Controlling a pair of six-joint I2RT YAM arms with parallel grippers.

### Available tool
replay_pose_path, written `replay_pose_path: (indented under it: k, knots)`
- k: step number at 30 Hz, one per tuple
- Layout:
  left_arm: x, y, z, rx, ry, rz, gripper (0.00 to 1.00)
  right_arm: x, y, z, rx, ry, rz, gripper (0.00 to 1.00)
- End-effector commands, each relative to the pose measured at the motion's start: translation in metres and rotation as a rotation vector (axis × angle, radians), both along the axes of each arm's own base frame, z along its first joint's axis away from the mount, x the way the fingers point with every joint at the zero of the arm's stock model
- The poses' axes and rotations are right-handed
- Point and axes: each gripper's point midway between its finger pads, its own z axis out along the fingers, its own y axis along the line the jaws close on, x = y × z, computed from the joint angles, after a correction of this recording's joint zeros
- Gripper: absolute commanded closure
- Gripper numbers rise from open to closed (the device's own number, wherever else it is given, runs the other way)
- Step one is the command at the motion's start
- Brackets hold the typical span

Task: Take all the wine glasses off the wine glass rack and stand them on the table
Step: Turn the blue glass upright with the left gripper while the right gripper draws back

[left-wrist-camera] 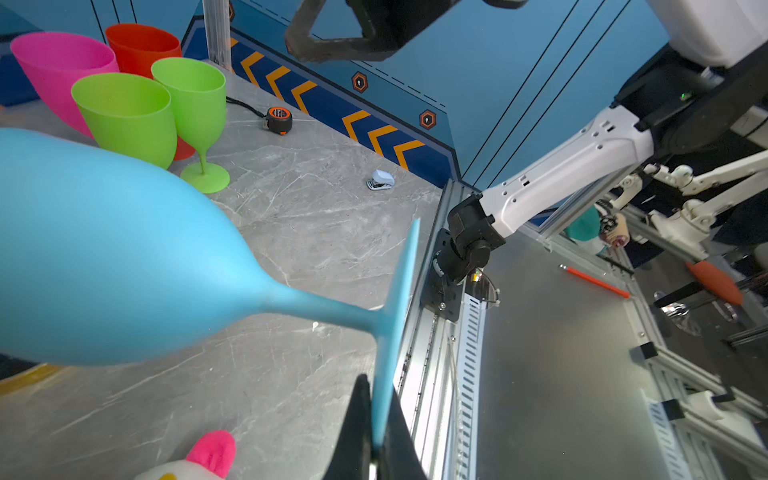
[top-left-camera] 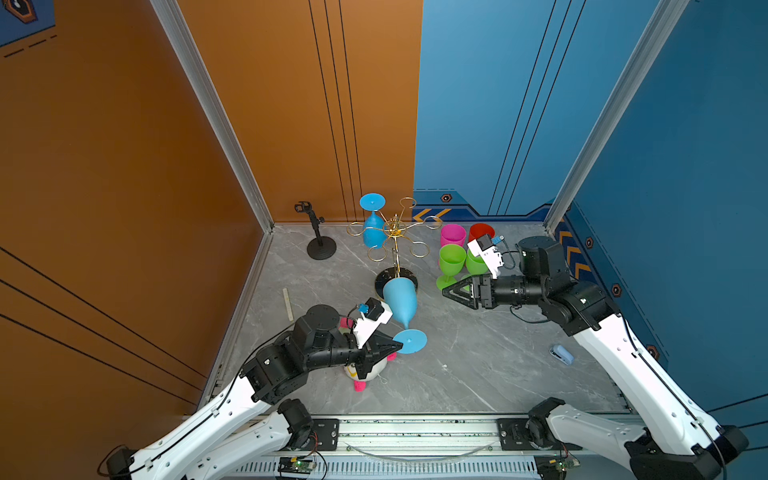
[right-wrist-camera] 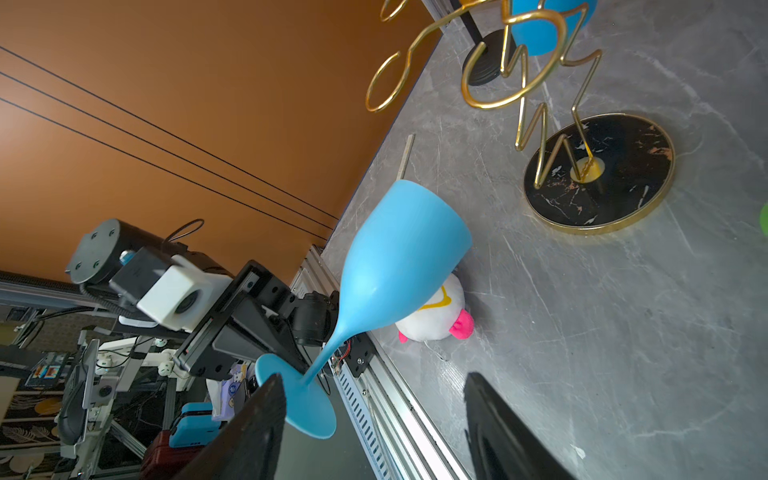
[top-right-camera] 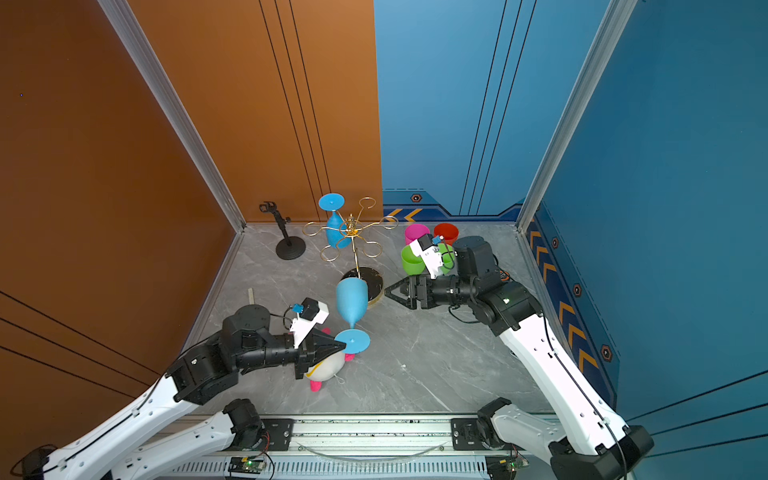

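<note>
A blue wine glass [top-left-camera: 400, 300] [top-right-camera: 351, 298] hangs tilted in the air in front of the wine glass rack's black base [top-left-camera: 384, 279]. My left gripper [top-left-camera: 397, 345] [left-wrist-camera: 379, 399] is shut on the rim of its round foot [left-wrist-camera: 399, 307]. My right gripper [top-left-camera: 446, 293] [right-wrist-camera: 374, 395] stands open just right of the bowl, with nothing between its fingers. The gold wire wine glass rack [top-left-camera: 395, 228] [right-wrist-camera: 615, 174] holds a second blue wine glass [top-left-camera: 372, 232] upside down on a far-left loop.
Pink [top-left-camera: 452, 235], red [top-left-camera: 481, 232] and green [top-left-camera: 452, 259] glasses stand at the back right, behind my right arm. A small black stand [top-left-camera: 321, 248] is at the back left. A plush toy [top-left-camera: 365, 372] lies under my left gripper. A stapler [top-left-camera: 562, 354] lies at the right.
</note>
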Motion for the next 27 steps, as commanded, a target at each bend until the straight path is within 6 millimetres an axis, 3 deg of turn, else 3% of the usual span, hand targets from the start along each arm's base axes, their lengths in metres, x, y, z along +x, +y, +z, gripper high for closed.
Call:
replay_pose_path:
  k: [1,6,14,27]
  knots:
    - [0.011,0.009,-0.013,0.133,-0.240,0.047,1.00,0.006,0.001,-0.005,0.018,0.062,-0.008,0.29]
    - [0.006,0.010,-0.028,0.281,-0.467,0.008,1.00,0.019,-0.001,-0.014,-0.014,0.102,-0.045,0.29]
    - [-0.007,0.009,-0.052,0.499,-0.742,-0.119,1.00,0.026,0.002,-0.011,-0.016,0.119,-0.044,0.30]
    - [0.010,0.022,-0.066,0.792,-1.079,-0.153,1.00,0.018,0.012,-0.023,-0.059,0.171,0.026,0.39]
